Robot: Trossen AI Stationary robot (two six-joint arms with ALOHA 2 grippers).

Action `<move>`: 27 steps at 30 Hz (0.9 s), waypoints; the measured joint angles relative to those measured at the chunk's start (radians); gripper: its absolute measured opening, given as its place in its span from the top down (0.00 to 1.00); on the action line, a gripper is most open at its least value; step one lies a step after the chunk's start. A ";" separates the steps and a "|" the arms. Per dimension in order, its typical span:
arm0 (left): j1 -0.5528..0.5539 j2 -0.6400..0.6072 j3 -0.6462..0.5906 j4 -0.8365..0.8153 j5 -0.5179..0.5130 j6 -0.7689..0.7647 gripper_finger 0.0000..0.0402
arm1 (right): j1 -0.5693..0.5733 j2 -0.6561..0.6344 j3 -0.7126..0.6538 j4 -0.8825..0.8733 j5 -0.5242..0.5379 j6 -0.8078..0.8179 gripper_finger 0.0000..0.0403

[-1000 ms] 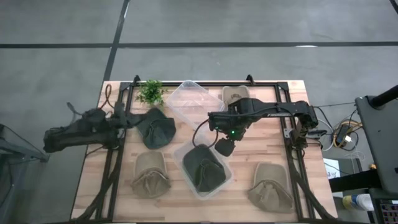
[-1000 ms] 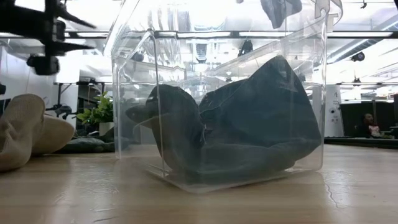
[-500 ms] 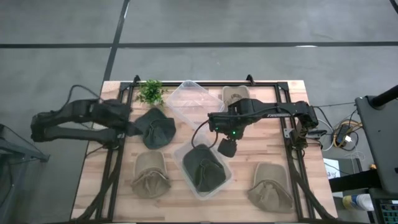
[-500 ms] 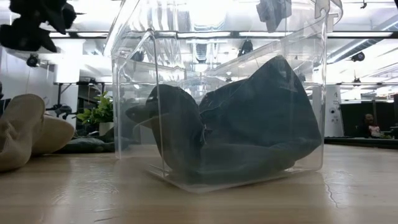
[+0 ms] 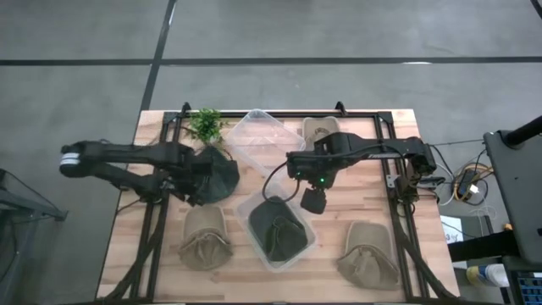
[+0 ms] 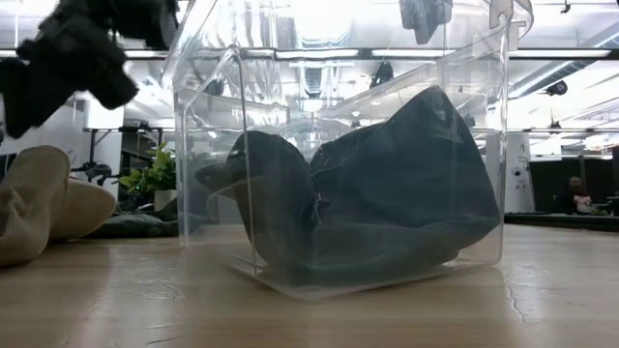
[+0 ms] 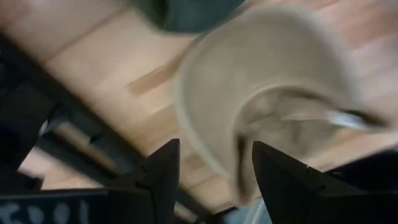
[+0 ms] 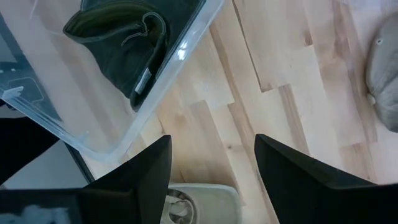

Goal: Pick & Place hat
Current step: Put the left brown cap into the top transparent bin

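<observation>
A dark green hat [image 5: 275,233] lies inside a clear plastic bin [image 5: 254,212], and shows through the bin wall in the low view [image 6: 358,193]. A second dark green hat [image 5: 222,174] rests on the wood by the plant. My left gripper [image 5: 196,180] hovers open over this hat's left edge. In its wrist view [image 7: 214,180] a tan hat [image 7: 267,106] fills the picture past the fingers. My right gripper [image 5: 314,200] hangs open above the table just right of the bin [image 8: 214,180], touching nothing.
Tan hats lie at the near left [image 5: 205,237], near right [image 5: 368,254] and far middle [image 5: 320,127]. A second, empty clear bin [image 5: 258,135] rests beside a small plant [image 5: 205,124]. Black frame rails [image 5: 152,229] run along both table sides.
My left arm has swung toward the table's near side. Its gripper now stands over the loose dark hat. The hats and the bin have stayed where they were.
</observation>
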 joint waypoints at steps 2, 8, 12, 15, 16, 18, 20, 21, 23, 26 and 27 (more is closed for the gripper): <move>-0.008 0.033 -0.014 -0.001 0.007 0.014 0.52 | 0.000 -0.002 0.000 0.000 0.000 -0.005 0.44; -0.026 0.110 -0.040 0.050 0.025 0.010 0.52 | 0.000 -0.002 0.000 0.003 0.000 -0.038 0.44; -0.029 0.150 -0.075 0.068 0.045 0.006 0.52 | 0.000 -0.001 0.000 0.008 0.000 -0.052 0.44; -0.029 0.169 -0.109 0.062 0.061 0.008 0.52 | -0.002 -0.001 0.000 0.008 0.000 -0.058 0.44; -0.029 0.176 -0.122 0.067 0.067 0.011 0.52 | -0.002 -0.001 0.000 0.008 0.000 -0.060 0.44; -0.032 0.184 -0.143 0.080 0.086 0.011 0.52 | -0.002 -0.001 0.000 0.009 0.000 -0.061 0.44; -0.036 0.185 -0.163 0.087 0.088 0.012 0.52 | -0.002 -0.001 0.000 0.009 0.000 -0.072 0.44; -0.037 0.187 -0.173 0.098 0.088 0.011 0.52 | -0.002 -0.001 0.000 0.009 0.000 -0.080 0.44; -0.037 0.188 -0.195 0.133 0.088 0.010 0.52 | -0.002 -0.001 0.000 0.010 0.000 -0.092 0.44; -0.037 0.184 -0.225 0.230 0.133 -0.022 0.52 | -0.002 -0.001 0.000 0.010 0.000 -0.101 0.44; -0.037 0.183 -0.232 0.258 0.146 -0.034 0.52 | -0.002 -0.001 0.000 0.011 0.000 -0.102 0.44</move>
